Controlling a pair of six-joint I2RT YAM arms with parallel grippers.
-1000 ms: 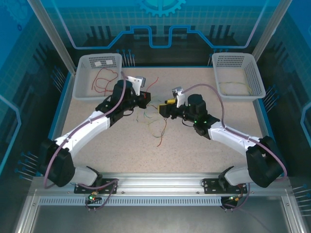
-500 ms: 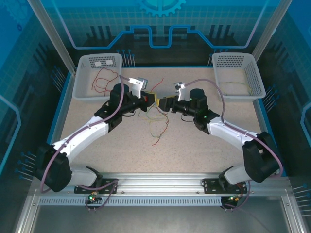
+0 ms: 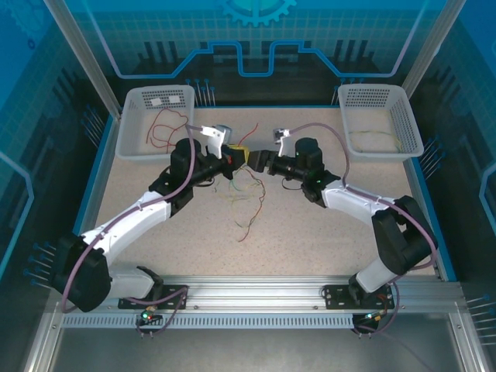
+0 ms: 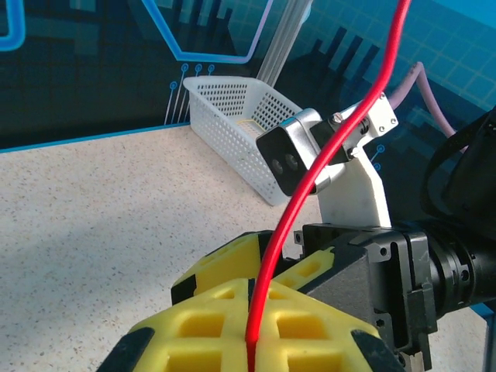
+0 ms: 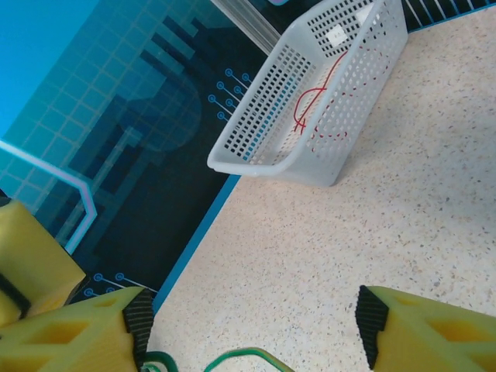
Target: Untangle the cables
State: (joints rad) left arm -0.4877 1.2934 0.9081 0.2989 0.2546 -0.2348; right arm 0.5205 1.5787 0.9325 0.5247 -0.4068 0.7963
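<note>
**Top external view.**
- Table [image 3: 325, 240]: speckled beige top.
- Loose cables [image 3: 248, 198]: thin red, yellow and green strands tangled mid-table, just below the two grippers.
- Left gripper [image 3: 242, 156] and right gripper [image 3: 262, 163]: tip to tip above the tangle, near the table's far half.
- Left basket [image 3: 133, 133]: white, far left corner, with red cables [image 3: 167, 128] inside.
- Right basket [image 3: 407, 116]: white, far right corner, with a yellow-green cable [image 3: 372, 139] inside.

**Left wrist view.**
- Left gripper [image 4: 252, 341]: yellow pads clenched together on a red cable [image 4: 325, 155], which rises from the seam and runs up out of frame.
- Right gripper [image 4: 387, 283]: black body just beyond the pads.
- Right basket [image 4: 232, 116]: behind, on the table.

**Right wrist view.**
- Right gripper [image 5: 248, 341]: yellow fingers [image 5: 70, 333] spread wide, released.
- Green cable [image 5: 232, 358]: loops low between the fingers, gripped by neither.
- Left basket [image 5: 263, 116]: beyond, with red cables [image 5: 314, 108] inside.
</note>
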